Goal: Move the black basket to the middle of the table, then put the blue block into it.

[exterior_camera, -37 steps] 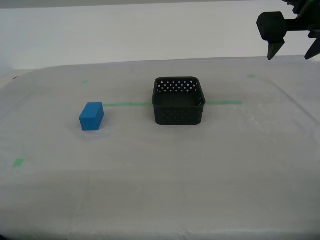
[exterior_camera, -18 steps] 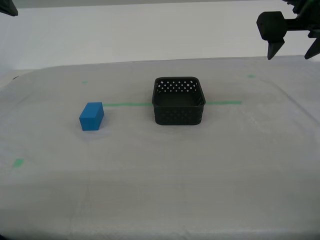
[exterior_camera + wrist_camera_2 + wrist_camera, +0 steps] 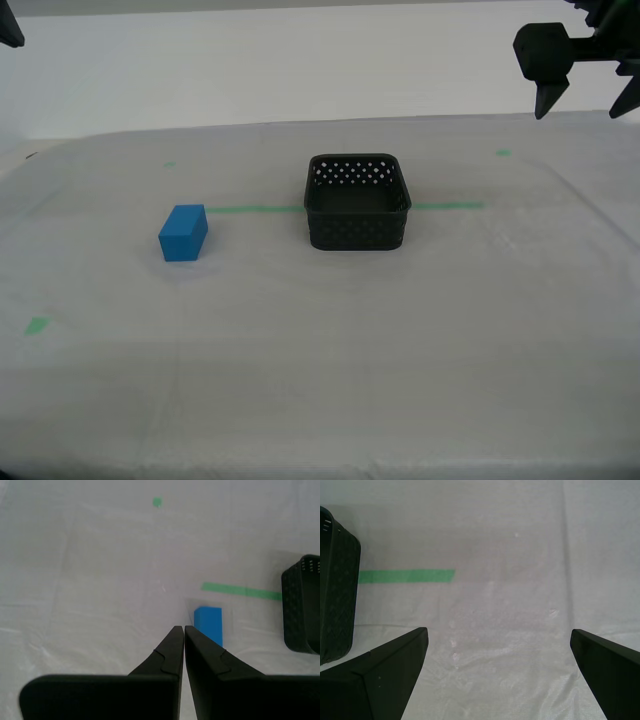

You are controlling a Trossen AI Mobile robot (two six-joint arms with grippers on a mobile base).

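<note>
The black basket (image 3: 357, 202) sits mid-table (image 3: 330, 380) on the green tape line (image 3: 255, 209), the blue block (image 3: 183, 232) apart. My first gripper (image 3: 499, 645) hangs wide open, my second gripper (image 3: 180, 630) closed, empty.

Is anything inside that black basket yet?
Empty: the black basket shows only its bare floor, and the blue block sits apart on the table.

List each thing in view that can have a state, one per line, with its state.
black basket: upright on the table, empty, over the green tape line.
blue block: resting on the table, outside the basket, untouched.
my first gripper: open, above the table, holding nothing.
my second gripper: shut, empty, above the table near the block.
</note>
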